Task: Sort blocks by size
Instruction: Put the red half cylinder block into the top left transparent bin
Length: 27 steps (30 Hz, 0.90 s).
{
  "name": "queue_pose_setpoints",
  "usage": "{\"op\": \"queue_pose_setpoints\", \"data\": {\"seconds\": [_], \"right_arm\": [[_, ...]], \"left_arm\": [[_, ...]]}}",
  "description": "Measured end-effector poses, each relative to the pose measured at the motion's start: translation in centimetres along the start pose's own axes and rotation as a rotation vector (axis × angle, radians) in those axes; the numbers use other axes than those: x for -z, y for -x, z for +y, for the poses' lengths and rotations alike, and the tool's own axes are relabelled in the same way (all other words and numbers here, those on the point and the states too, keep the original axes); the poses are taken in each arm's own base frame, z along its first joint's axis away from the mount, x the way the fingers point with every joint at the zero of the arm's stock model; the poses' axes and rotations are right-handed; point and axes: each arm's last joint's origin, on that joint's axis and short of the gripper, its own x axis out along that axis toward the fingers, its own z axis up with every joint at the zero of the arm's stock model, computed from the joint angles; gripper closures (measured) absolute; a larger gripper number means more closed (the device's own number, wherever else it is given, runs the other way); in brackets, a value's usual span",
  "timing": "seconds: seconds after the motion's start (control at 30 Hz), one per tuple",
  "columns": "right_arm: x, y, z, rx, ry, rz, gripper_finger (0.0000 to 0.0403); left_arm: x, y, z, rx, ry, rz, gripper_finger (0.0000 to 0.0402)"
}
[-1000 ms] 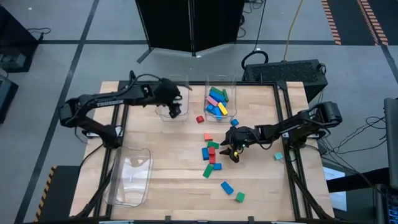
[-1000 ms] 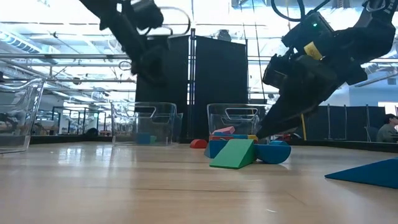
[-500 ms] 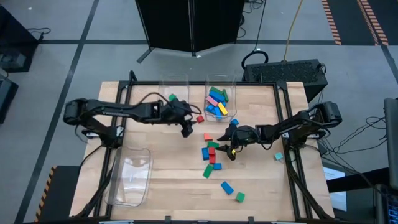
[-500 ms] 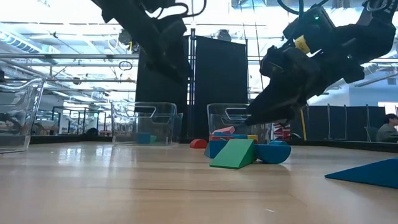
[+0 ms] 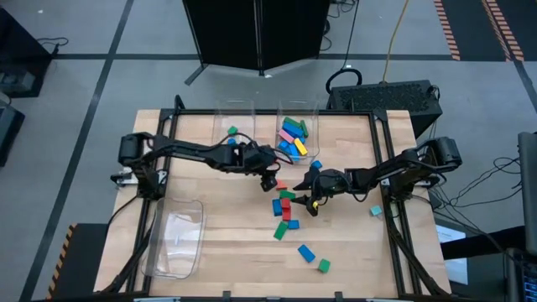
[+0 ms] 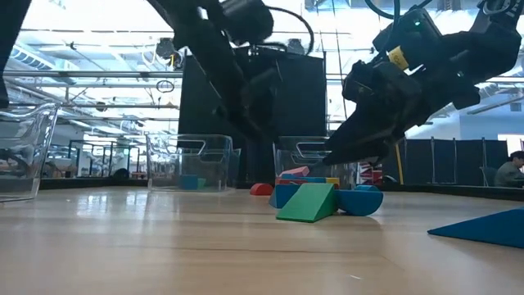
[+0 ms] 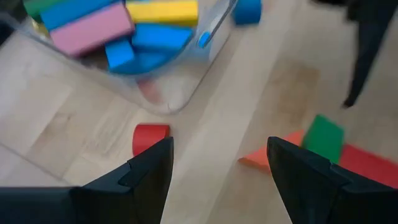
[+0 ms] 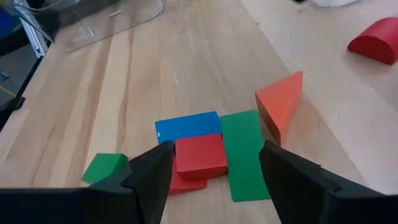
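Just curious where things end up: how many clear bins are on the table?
3: one bin at the far edge, a fuller bin beside it, and a third bin near the front left corner.

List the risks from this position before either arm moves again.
Both hands, left hand and right hand, hang open over the same central cluster of blocks, so the arms may collide. The blocks there touch or overlap, so a grab could shove neighbours. The left hand is near the filled bin and might bump it.

Colourful blocks (image 5: 285, 210) loose mid-table (others piled in a bin)
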Motion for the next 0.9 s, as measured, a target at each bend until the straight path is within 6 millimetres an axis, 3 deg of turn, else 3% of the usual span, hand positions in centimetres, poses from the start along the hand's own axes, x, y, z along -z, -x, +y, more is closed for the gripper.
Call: {"op": "queue_pose_setpoints", "data": {"seconds": [0.37, 0.67, 0.9], "right_arm": [[0.5, 0.0, -0.2, 0.020, 0.007, 0.056, 0.0170], [0.8, 0.0, -0.3, 0.028, 0.011, 0.080, 0.0170], [0.7, 0.0, -0.3, 0.027, 0.011, 0.077, 0.0170]], "left_arm": [[0.0, -4.0, 1.7, -0.042, 0.017, 0.136, 0.0125], [0.0, -4.7, 3.9, -0.095, 0.034, 0.158, 0.0097], [0.0, -5.1, 4.4, -0.094, 0.016, 0.162, 0.0097]]}}
